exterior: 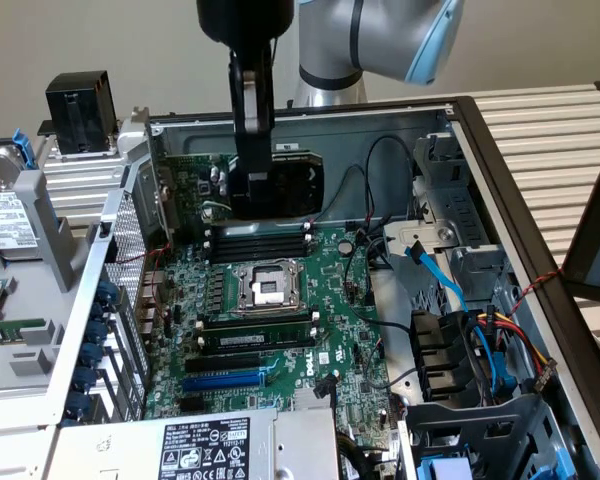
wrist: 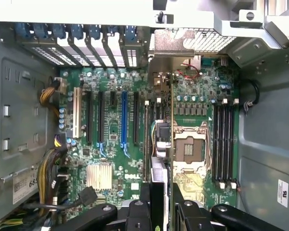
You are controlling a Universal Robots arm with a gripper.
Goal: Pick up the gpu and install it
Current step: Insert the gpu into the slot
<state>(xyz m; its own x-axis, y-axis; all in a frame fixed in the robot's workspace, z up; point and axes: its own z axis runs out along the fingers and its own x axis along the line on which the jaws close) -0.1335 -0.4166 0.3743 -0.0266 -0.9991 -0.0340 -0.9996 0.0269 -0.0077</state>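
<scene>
Exterior view: saw gripper [exterior: 250,197] under arm [exterior: 380,40], reaching down into open pc case [exterior: 380,125], fingers [exterior: 263,120] clamped on gpu [exterior: 298,180]. Found gpu upright, black shroud facing cam, raised above motherboard [exterior: 350,330] near case's far wall, over memory sticks [exterior: 260,240]. Noted cpu socket [exterior: 265,288] and blue slot [exterior: 225,380] nearer cam. Spotted blue cables [exterior: 435,270] w/ drive bays toward exterior view's right, psu label [exterior: 205,445] at near edge, black block [exterior: 80,110] outside case on exterior view's left. Saw slatted pale surface [exterior: 550,150] beside case, beige wall [exterior: 80,40] behind.

Wrist view: looked straight down on motherboard [wrist: 135,163]. Saw gpu [wrist: 160,144] edge-on, pinched from both sides by fingers [wrist: 179,204] of gripper [wrist: 161,202]. Placed it btwn slot row and cpu socket [wrist: 190,147], just beside long black slot [wrist: 146,139]; couldn't tell if touching board. Noted blue slot [wrist: 124,120], silver heatsink [wrist: 100,175], memory sticks [wrist: 224,139] beyond socket, wire bundle [wrist: 48,168] along grey case wall, blue latches [wrist: 72,31] at slot-cover end.
</scene>
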